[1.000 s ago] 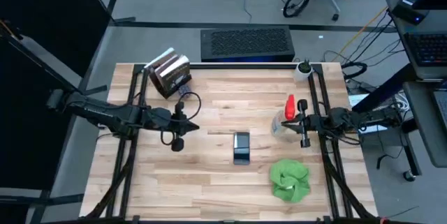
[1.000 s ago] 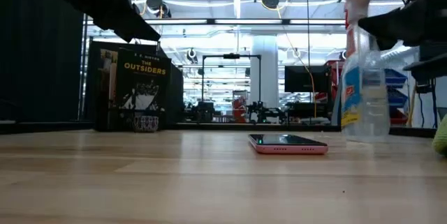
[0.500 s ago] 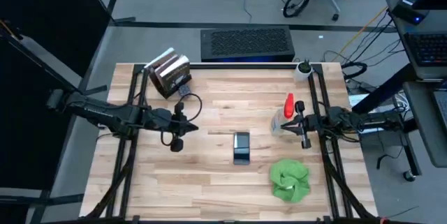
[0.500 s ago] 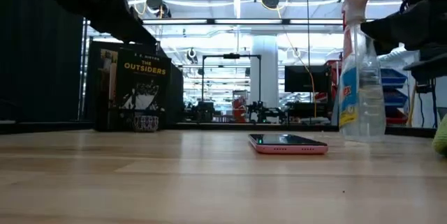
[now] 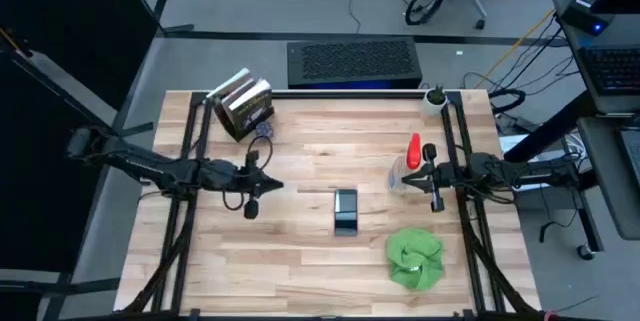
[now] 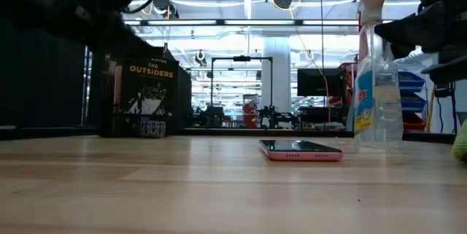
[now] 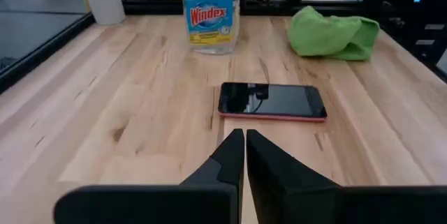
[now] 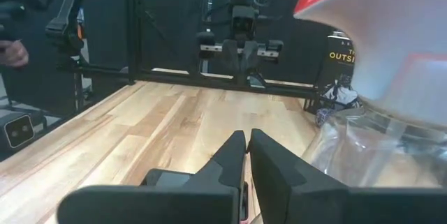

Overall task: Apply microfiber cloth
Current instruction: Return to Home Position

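I am reading the left gripper [image 7: 244, 135] as pinched fully closed on nothing, hanging over the left half of the table [image 5: 300, 261] and pointing toward the pink phone [image 5: 345, 211]. The right gripper [image 8: 247, 137] is likewise sitting closed and empty, just beside the spray bottle [image 5: 408, 171]. The microfiber cloth [image 5: 414, 257] is lying crumpled on the table's right side, apart from both grippers and the phone. I am judging the wiping finished: only parking both arms looks left.
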Robot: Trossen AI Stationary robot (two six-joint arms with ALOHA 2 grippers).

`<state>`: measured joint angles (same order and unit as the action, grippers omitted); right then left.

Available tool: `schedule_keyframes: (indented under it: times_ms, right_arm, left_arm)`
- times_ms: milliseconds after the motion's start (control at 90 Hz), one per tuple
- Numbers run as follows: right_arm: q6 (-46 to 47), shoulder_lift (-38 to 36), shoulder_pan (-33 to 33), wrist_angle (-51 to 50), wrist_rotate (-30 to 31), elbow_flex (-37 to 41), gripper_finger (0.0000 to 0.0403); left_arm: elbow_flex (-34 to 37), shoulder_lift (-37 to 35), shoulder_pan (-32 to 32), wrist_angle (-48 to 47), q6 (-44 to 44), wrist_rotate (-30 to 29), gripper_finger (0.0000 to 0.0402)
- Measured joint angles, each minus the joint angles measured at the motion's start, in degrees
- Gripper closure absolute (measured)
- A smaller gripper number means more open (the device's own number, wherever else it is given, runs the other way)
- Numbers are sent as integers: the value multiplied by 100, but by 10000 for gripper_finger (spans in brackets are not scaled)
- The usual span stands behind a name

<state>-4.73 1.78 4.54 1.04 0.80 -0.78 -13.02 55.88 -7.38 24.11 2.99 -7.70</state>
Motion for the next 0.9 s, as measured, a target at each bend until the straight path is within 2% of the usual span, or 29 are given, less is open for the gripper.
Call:
schedule_keyframes:
  times_ms: [78, 233, 356, 900]
  right_arm:
    - [0, 0, 0, -1, 2, 0, 396]
    - [0, 0, 0, 0, 4, 0, 396]
    - [0, 0, 0, -1, 4, 0, 396]
    - [0, 2, 0, 1, 7, 0, 396]
  left_arm:
    - [292, -149, -4, 89, 141, 10, 398]
    - [866, -479, -24, 204, 268, 433, 398]
    - [1237, -848, -18, 217, 384, 444, 398]
    - [1259, -2614, -9, -1817, 8, 448, 398]
